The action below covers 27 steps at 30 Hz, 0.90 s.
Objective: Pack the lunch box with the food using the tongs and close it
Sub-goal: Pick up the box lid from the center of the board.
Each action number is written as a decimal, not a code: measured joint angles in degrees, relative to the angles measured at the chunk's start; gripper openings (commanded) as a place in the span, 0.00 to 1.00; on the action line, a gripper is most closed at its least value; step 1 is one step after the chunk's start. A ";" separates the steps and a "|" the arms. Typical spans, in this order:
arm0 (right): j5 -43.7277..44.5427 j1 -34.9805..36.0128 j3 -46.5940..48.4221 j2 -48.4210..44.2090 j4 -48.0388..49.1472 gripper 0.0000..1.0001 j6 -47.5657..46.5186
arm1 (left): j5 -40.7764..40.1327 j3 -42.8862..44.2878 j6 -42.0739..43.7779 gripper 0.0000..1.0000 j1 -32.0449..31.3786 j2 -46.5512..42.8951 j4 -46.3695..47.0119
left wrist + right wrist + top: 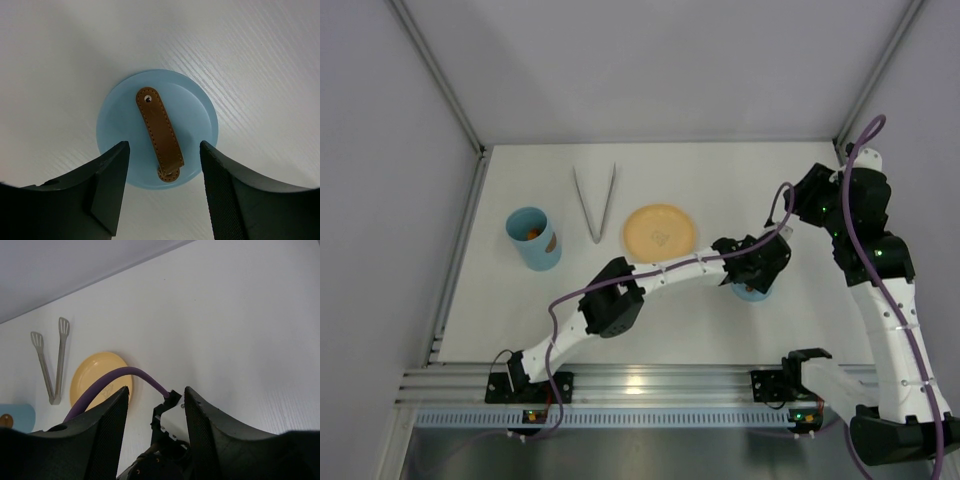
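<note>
My left gripper point(164, 146), fingers point(107, 185) apart, hangs over the blue lid point(192, 117).
Its 2 fingers straddle the brown knob point(159, 132); my right gripper point(156, 390) is also spread, empty; the tub point(532, 238) stands far left.

The left arm point(670, 268) stretches diagonally over the table point(720, 180) from its near-left base to the lid point(157, 127), barring the way between the near edge and the plate point(660, 230). The left gripper point(164, 146) hangs over the lid, its fingers spread on either side of the brown knob point(159, 132) with a gap at each. Bare table rings the lid. The tongs point(594, 203) lie between the tub point(532, 238) and the plate, with a lane on each side. The right gripper point(154, 395), jaws apart, sits above the purple cable point(127, 371), seemingly close. Walls point(380, 200) close in left and right.
</note>
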 measured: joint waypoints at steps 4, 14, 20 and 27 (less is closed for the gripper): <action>-0.13 0.00 0.00 -0.07 -0.04 0.47 0.07 | -0.28 -0.70 -0.20 0.60 -0.63 0.00 -0.37; -0.11 0.00 -1.20 -1.20 -0.22 0.46 0.44 | -1.79 -1.90 -1.05 0.48 -1.33 0.00 -0.09; -0.11 0.00 -1.49 -1.44 -0.24 0.46 0.48 | -3.02 -2.01 -1.27 0.39 -1.38 0.00 -0.07; -0.20 0.00 -1.51 -1.66 -0.26 0.46 0.48 | -5.46 -2.54 -1.51 0.19 -1.55 0.00 0.37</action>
